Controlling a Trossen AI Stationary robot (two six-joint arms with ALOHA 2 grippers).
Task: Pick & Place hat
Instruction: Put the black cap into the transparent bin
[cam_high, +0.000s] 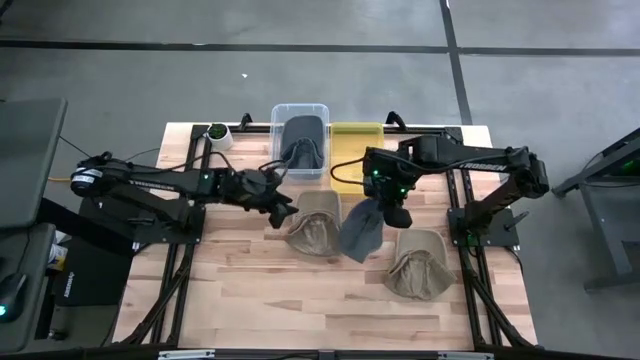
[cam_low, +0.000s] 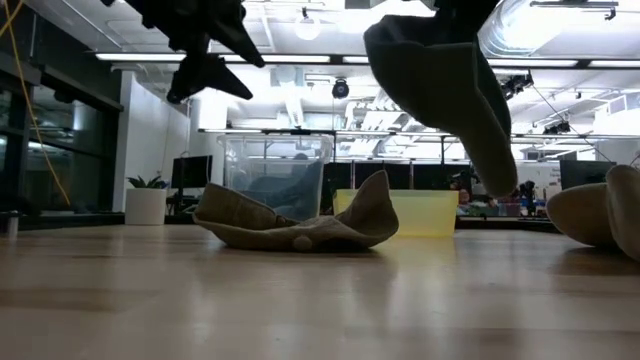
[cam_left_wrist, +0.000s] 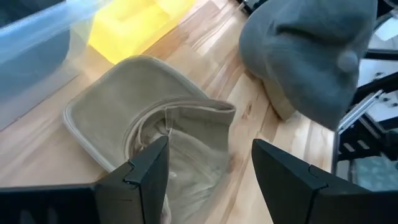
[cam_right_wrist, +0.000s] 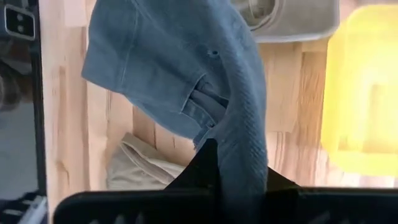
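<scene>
Right gripper (cam_high: 398, 214) over the middle of the table (cam_high: 250, 290), fingers pinched on the fabric of a grey-blue hat (cam_high: 361, 230). In the right wrist view the cloth is clamped between the dark fingers (cam_right_wrist: 208, 168) and drapes away from them. Hat (cam_low: 450, 90) hangs clear of the tabletop in the low view, limp, folded on itself, lowest tip well above the wood. Material looks like soft denim-like cloth, with a small eyelet (cam_right_wrist: 214, 53) and a seamed band visible on the inside.

Left gripper (cam_high: 281, 212) hovers just beside the left edge of a tan hat (cam_high: 315, 228), fingers spread, nothing between them. Left wrist view shows the two dark fingers (cam_left_wrist: 146, 174) apart above that tan hat (cam_left_wrist: 155, 124), which lies crumpled, brim flattened on the wood, crown collapsed. In the low view it sits flat on the table (cam_low: 300, 300) with one brim edge (cam_low: 375, 205) turned upward.

A second tan hat (cam_high: 418, 262) rests on the table, near the right arm's frame.

At the far edge: a clear bin (cam_high: 300, 135) holding a dark grey hat (cam_high: 303, 140), touching a yellow bin (cam_high: 355, 150) beside it. Small white pot with a plant (cam_high: 218, 134) sits left of the clear bin.
</scene>
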